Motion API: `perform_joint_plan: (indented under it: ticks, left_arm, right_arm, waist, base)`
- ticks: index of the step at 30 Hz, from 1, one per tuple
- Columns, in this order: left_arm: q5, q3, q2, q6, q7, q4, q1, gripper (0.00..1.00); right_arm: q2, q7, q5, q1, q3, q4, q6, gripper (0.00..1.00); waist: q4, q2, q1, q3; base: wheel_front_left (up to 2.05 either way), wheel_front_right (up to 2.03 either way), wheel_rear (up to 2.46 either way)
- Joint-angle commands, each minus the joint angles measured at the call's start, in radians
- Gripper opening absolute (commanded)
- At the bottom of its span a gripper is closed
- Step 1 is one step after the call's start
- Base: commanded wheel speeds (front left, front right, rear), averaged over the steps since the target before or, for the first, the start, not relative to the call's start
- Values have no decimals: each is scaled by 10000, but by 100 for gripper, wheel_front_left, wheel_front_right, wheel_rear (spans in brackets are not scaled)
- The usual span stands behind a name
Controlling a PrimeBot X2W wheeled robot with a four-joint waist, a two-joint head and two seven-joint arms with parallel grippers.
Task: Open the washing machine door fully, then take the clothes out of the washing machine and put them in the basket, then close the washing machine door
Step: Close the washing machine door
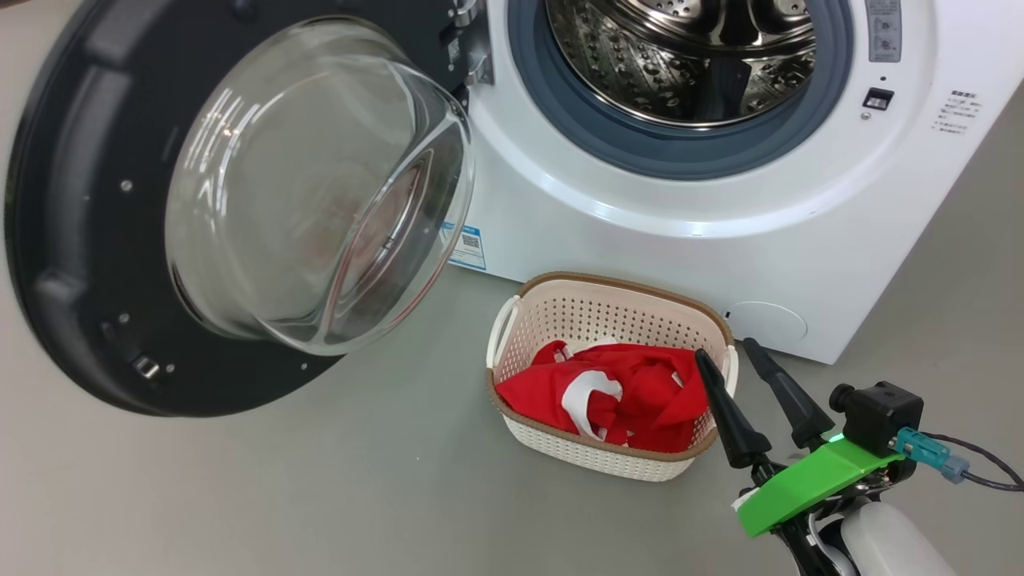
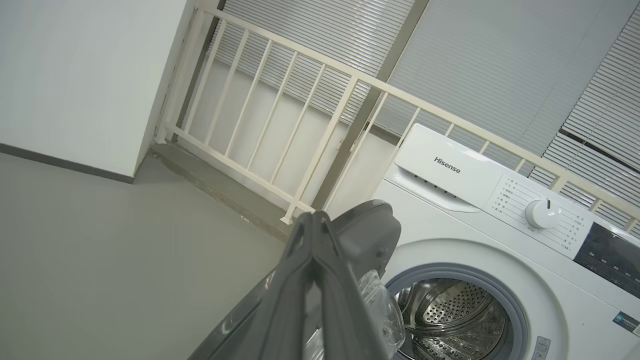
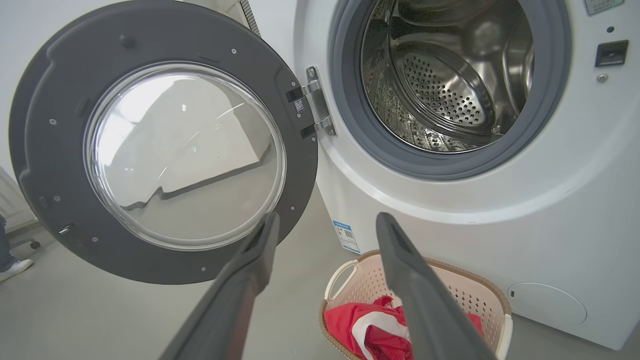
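Red clothes (image 1: 632, 392) crumpled in perforated cream basket (image 1: 608, 308) — door (image 1: 88, 240) open.

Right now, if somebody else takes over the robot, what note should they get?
Left gripper: jaws shut, nothing seen held, up by the edge of the washing machine door.
Right gripper: jaws open, empty, by the basket.
Clothes: red, in the basket, on the floor in front of the washing machine.
Done: door swung wide open; drum looks empty.
Left to do: close the door.
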Motion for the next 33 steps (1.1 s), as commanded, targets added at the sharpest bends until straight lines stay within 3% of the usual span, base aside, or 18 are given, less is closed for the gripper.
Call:
perform_joint_plan:
  ticks: [1, 7, 13, 18, 24, 33]
  left_arm:
    - [-270, 530, 615, 125, 266, 176, -714, 0]
    - [-1524, 974, 879, 797, 1558, 2772, -2553, 0]
    - [-2035, 1368, 847, 1563, 1776, 4822, -3839, 0]
    - [-2309, 1544, 826, 1936, 1950, 6092, -4481, 0]
    - [-2420, 1418, 868, 2022, 2429, 7113, -4787, 0]
    - [-2544, 1039, 880, 1880, 3483, 7514, -4950, 0]
  right_arm:
    - [19, -120, -54, -97, 248, -245, 16, 100]
    - [4, -120, -45, -226, 275, -233, 16, 100]
    - [9, -120, -36, -266, 313, -212, 16, 100]
    - [53, -120, -70, -303, 290, -231, 16, 100]
    - [32, -120, -86, -356, 254, -266, 16, 100]
    - [25, -120, -101, -360, 166, -281, 16, 100]
  waist:
    - [-90, 0, 0, 60]
    - [-373, 0, 0, 192]
    - [-567, 0, 0, 250]
    - [-724, 0, 0, 289]
    - [-885, 0, 0, 416]
    - [-994, 0, 0, 501]
  base:
    - [0, 0, 0]
    - [0, 0, 0]
    - [0, 0, 0]
    - [0, 0, 0]
    - [0, 0, 0]
    - [0, 0, 0]
